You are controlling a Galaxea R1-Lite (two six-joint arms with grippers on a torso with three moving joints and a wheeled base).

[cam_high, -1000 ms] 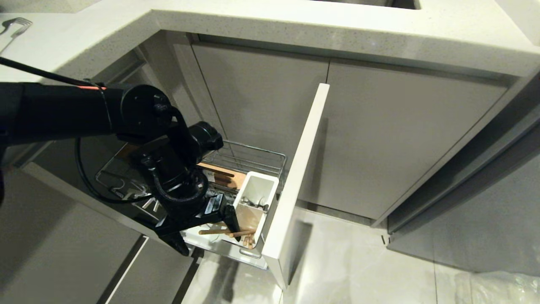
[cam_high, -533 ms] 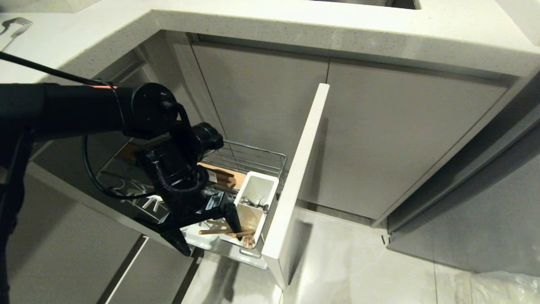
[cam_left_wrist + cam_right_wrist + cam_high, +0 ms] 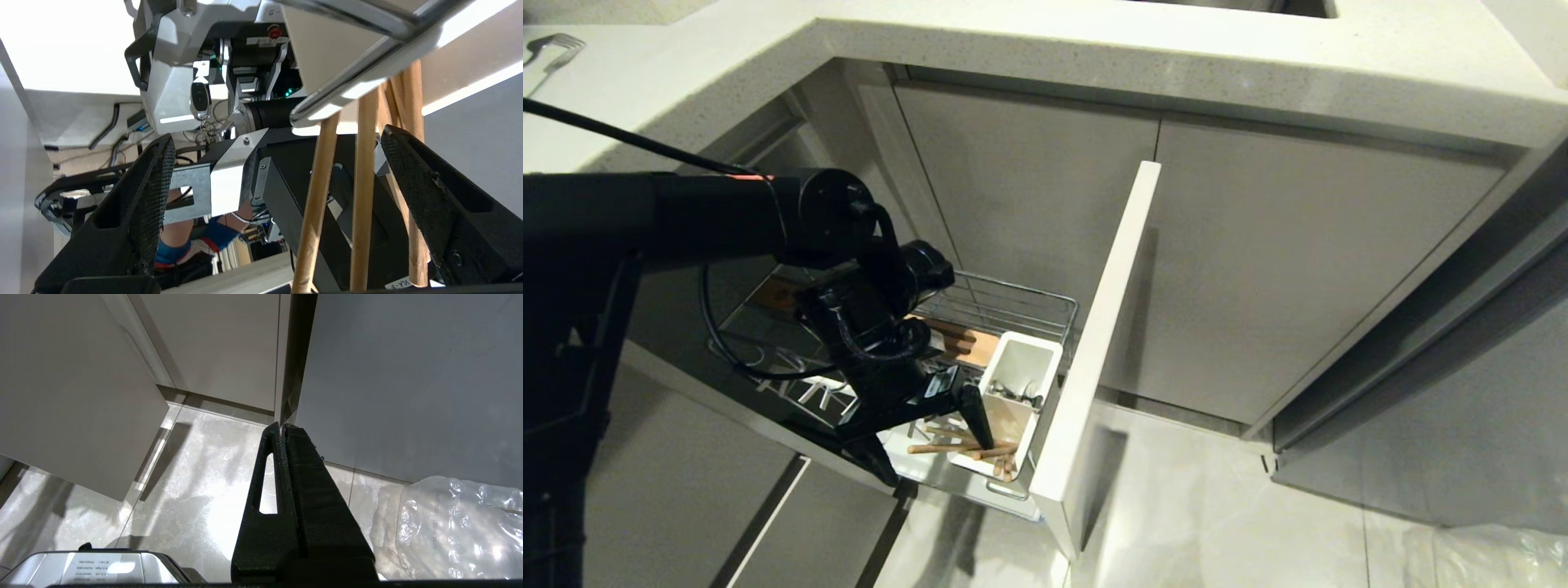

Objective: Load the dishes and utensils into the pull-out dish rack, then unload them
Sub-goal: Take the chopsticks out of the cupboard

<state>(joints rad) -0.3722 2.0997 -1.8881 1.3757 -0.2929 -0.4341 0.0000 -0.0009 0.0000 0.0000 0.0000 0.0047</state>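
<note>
Left gripper point(image 3: 927, 437): positioned low over the front end of the dish rack point(image 3: 1013, 306), beside the white caddy point(image 3: 1021, 363); jaws spread wide, nothing clamped.
Left fingers point(image 3: 143, 192): one on each side of the chopsticks point(image 3: 359, 196) in the wrist view; no contact visible.
Chopsticks: pale wooden sticks, lying loosely across the front compartment of the caddy, tips near the front panel point(image 3: 1094, 351).
Spoon point(image 3: 1017, 394): metal, standing in the rear compartment of the caddy; only its upper end shows.
Dish rack: pulled out from the cabinet, front panel standing clear of the grey doors point(image 3: 1258, 269); wooden strip point(image 3: 968, 343) lies across the wire basket behind the caddy.
Plate and bowl: not visible in any view.
Right gripper point(image 3: 283, 430): hangs low over the floor tiles point(image 3: 196, 490), well apart from the rack; jaws pressed together, empty.
Plastic wrap point(image 3: 453, 522): crumpled on the floor near the right gripper.
</note>
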